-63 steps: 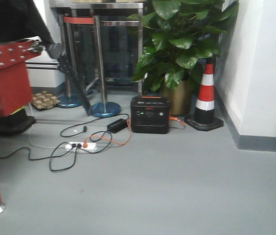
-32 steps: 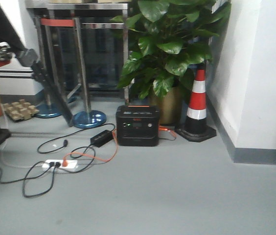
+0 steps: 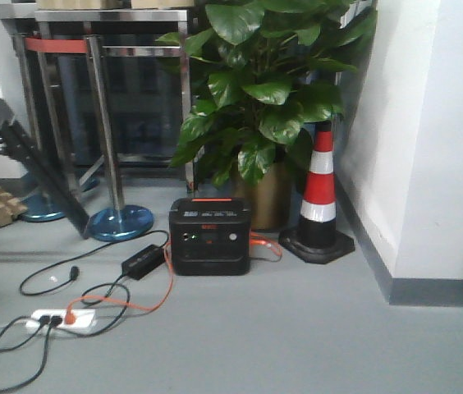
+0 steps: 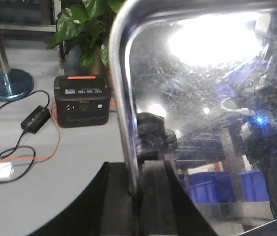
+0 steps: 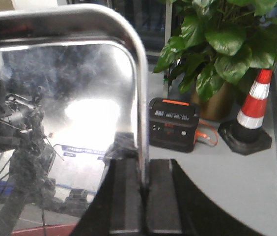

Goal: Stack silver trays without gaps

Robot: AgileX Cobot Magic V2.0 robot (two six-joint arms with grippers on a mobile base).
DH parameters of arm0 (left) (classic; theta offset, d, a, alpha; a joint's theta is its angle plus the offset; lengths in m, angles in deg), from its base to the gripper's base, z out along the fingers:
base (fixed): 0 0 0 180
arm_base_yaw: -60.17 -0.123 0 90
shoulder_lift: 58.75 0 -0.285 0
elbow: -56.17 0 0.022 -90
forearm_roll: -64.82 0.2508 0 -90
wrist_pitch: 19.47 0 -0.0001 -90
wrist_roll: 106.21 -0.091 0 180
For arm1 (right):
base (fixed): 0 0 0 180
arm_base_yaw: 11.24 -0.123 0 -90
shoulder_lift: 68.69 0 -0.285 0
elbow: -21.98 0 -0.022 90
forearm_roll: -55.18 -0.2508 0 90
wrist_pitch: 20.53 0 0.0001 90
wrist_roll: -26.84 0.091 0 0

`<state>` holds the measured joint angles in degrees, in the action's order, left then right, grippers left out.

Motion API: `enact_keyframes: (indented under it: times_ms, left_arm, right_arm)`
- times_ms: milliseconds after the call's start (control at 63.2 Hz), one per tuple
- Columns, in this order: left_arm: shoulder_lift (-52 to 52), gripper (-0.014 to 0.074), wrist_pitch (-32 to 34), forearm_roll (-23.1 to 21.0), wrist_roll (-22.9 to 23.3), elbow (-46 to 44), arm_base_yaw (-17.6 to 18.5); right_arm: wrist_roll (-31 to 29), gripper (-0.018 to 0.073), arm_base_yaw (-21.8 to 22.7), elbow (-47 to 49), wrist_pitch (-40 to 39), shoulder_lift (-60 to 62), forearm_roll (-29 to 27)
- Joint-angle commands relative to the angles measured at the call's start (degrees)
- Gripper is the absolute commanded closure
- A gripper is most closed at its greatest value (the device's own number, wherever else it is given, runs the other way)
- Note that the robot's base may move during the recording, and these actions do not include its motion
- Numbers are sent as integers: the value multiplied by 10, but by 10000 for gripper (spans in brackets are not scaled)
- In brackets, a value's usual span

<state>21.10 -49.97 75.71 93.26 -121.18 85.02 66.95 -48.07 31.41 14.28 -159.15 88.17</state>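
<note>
In the left wrist view a silver tray (image 4: 202, 98) fills the right side, tilted up on edge, its shiny inside mirroring lights and blue bins. My left gripper (image 4: 136, 194) is shut on its flared rim (image 4: 124, 108), one finger on each side. A silver tray (image 5: 69, 98) fills the left of the right wrist view, and my right gripper (image 5: 142, 189) is shut on its rim (image 5: 141, 98). I cannot tell whether both views show the same tray. The front view shows no tray and no gripper.
On the grey floor ahead stand a black power station (image 3: 209, 236), a potted plant (image 3: 256, 98) and a traffic cone (image 3: 318, 201). Steel stanchions (image 3: 104, 139) are on the left, with a power strip and loose cables (image 3: 63, 318). A white wall (image 3: 445, 139) closes off the right.
The front view has swung right and moved closer. The power station, plant and cone have slid left and grown larger. The red table at the left has left the frame.
</note>
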Motion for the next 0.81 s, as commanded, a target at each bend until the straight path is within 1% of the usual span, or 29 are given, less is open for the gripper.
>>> enact_keyframes:
  times_ms: [0, 791]
  left_arm:
    - [-2, 614, 50, -36, -8, -6, 17]
    - [-2, 614, 50, -36, -8, -6, 17]
  right_arm:
    - [0, 637, -15, 1, -116, 1, -31]
    - [0, 637, -15, 1, -125, 1, -31]
